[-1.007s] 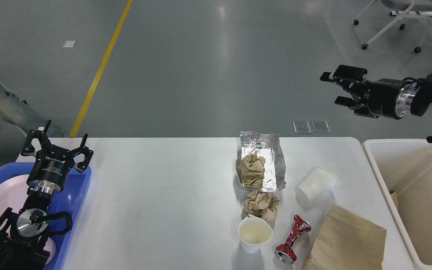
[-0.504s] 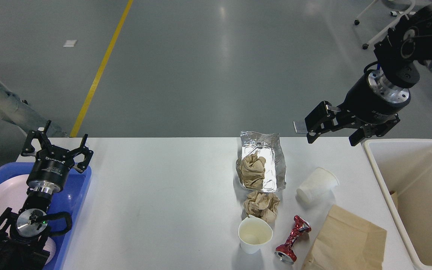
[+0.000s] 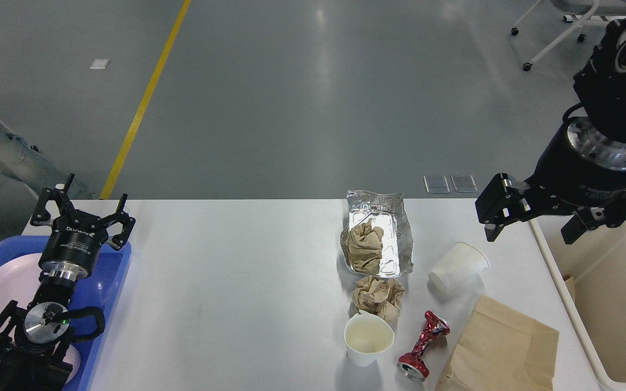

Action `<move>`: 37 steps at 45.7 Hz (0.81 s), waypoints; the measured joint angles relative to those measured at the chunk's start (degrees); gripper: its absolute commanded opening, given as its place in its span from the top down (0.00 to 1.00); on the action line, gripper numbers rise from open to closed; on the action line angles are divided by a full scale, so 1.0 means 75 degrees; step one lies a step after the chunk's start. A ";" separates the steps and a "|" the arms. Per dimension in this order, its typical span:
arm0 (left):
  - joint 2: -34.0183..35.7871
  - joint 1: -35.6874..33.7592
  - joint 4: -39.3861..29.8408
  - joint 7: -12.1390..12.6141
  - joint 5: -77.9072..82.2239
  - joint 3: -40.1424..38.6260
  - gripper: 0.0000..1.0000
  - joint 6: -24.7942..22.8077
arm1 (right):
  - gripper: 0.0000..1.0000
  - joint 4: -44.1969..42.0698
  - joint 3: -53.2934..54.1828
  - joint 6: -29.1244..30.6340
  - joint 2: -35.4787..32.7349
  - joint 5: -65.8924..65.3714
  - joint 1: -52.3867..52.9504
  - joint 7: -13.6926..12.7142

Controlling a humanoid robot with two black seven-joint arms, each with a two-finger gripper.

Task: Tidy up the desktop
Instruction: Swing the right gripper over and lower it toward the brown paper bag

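Hovering right gripper (image 3: pixel 536 225), jaws spread and empty, above the desktop (image 3: pixel 237 293) edge beside the cream bin (image 3: pixel 590 326), just past the tipped paper cup (image 3: pixel 457 267). Left gripper (image 3: pixel 80 209) spread, empty, over the blue tray (image 3: pixel 104 293).

We are in a lab or industrial hall: a grey polished floor (image 3: pixel 302 108) with a yellow line (image 3: pixel 144 103), a wheeled chair base (image 3: pixel 560 32) beyond the desktop (image 3: pixel 226 282), our black arms overhead.
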 measured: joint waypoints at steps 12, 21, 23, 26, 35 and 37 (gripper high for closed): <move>0.0000 -0.0009 0.0000 0.0000 0.0000 0.0000 0.04 0.0000 | 0.00 -0.0003 -0.0149 -0.0129 -0.0538 -0.0060 -0.0095 0.0069; 0.0000 -0.0004 0.0000 0.0000 0.0000 0.0000 0.04 0.0000 | 0.00 -0.0010 -0.0458 -0.0404 -0.1282 -0.0955 -0.0587 0.0572; 0.0000 -0.0004 0.0000 0.0000 0.0000 0.0000 0.04 0.0000 | 0.00 -0.0012 -0.0496 -0.0435 -0.1512 -0.1163 -0.0788 0.0724; 0.0000 -0.0001 0.0000 0.0000 0.0000 0.0000 0.04 0.0000 | 0.00 -0.0012 -0.0465 -0.0503 -0.1985 -0.1334 -0.1191 0.0825; 0.0000 0.0001 0.0000 -0.0001 0.0000 0.0000 0.04 -0.0001 | 0.00 -0.0022 -0.0355 -0.2110 -0.2719 -0.1466 -0.3186 0.0865; 0.0000 0.0001 0.0000 -0.0001 0.0000 0.0000 0.04 -0.0001 | 0.00 -0.0043 -0.0347 -0.2773 -0.2772 -0.1498 -0.3869 0.0884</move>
